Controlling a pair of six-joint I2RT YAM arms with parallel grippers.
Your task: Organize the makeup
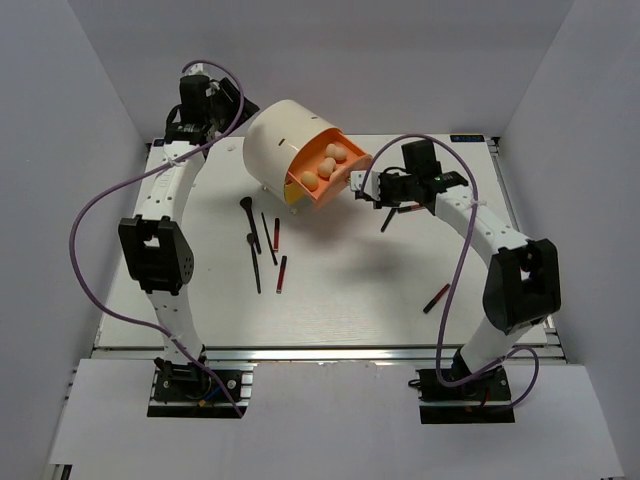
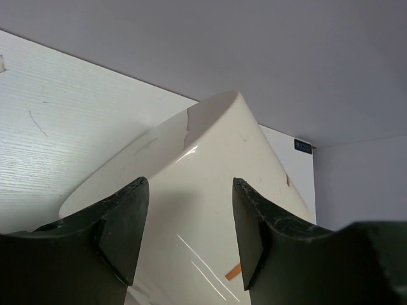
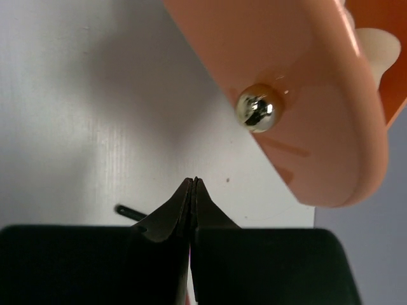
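While your left hand (image 2: 189,190) sits released at the box (image 1: 275,140), your right hand (image 3: 193,184) is clenched empty beside the drawer (image 1: 332,192) knob (image 3: 256,109). Sponges (image 1: 328,160) lie in the drawer; brushes (image 1: 254,255) and sticks (image 1: 281,272) lie scattered on the surface (image 1: 350,290).

Cream box (image 1: 275,140), orange drawer (image 1: 335,193) open, on table (image 1: 350,295)

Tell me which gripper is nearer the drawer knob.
Right. The right gripper, shut, sits just short of the knob, not touching it. The left gripper, open, is at the box's far side from the knob.
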